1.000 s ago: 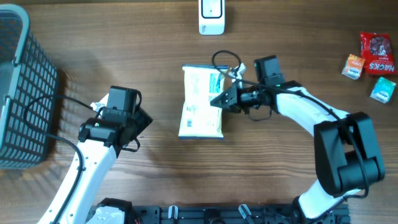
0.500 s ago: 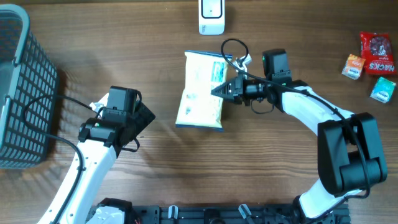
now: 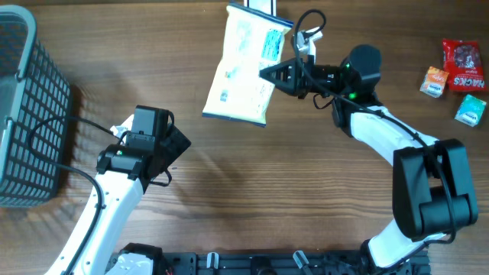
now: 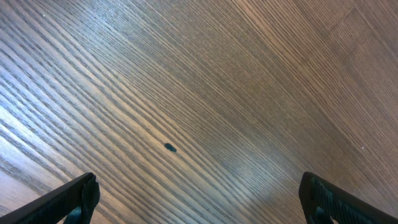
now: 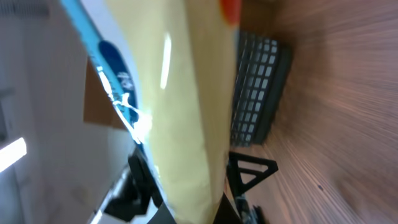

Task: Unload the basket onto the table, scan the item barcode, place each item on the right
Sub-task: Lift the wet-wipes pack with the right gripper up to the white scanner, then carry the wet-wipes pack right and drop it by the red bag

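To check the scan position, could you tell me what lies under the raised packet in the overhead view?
The packet, clamped in the right gripper, hides what lies beneath. Only a white sliver shows past its top edge; the rest is covered.

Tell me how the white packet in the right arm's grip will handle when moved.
Probably light: the right tool holds the packet up by one edge alone. It looks flat and soft, so it may sag or swing from that pinch. Its glossy film, shining in the wrist view, could slip if the grip loosens.
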Robot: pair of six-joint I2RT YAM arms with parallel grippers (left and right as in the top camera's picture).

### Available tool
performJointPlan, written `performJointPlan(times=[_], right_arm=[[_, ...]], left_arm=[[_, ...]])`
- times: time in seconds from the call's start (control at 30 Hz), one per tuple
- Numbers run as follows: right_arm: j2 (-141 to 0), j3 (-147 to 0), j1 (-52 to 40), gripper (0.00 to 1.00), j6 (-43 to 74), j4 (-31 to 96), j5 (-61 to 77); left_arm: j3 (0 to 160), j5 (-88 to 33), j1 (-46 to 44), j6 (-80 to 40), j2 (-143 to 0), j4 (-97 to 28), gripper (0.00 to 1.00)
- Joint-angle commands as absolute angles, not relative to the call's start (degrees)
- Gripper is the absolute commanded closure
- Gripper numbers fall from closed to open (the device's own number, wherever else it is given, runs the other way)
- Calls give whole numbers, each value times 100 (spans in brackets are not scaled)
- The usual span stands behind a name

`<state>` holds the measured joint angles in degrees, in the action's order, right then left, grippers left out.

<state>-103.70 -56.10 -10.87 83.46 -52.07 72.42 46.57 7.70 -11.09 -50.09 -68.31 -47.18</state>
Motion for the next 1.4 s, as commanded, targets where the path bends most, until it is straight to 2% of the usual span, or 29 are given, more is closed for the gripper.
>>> performJointPlan(times=[0.0,0.27,0.4,0.47,0.67,0.77,0.8,0.93,1.13,1.27,1.37], right_arm=[[-10232,-5677,-1007,96,8608,-4853,6689],[-10232,-5677,-965,96,7631,-4272,6208],[-10213,-5739,-967,95,6381,-3839,5752],[-10088,-5850,-967,95,5682,-3138,5343],[-9233,-6525,-1026,95,2982,552,2241],[-8965,-6836,-1138,95,2202,1441,681],[-8840,-6932,-1264,95,1791,1688,-443],[-8860,-6932,-1636,95,1057,1691,-2250],[-9142,-6930,-1916,96,283,1013,-2877],[-9789,-6930,-2069,95,-867,-344,-2869],[-10499,-6930,-2268,95,-2512,-1848,-2877]], left_arm=[[4711,906,-1072,-4991,-6836,-4722,0],[4711,906,-1072,-4991,-6836,-4722,0],[4711,908,-1072,-4991,-6836,-4722,0],[4711,906,-1072,-4991,-6836,-4722,0],[4711,906,-1072,-4991,-6836,-4722,0],[4711,906,-1072,-4991,-6836,-4722,0],[4711,906,-1072,-4991,-6836,-4722,0],[4711,906,-1072,-4991,-6836,-4722,0],[4711,906,-1072,-4991,-6836,-4722,0],[4711,906,-1072,-4991,-6836,-4722,0],[4711,906,-1072,-4991,-6836,-4722,0]])
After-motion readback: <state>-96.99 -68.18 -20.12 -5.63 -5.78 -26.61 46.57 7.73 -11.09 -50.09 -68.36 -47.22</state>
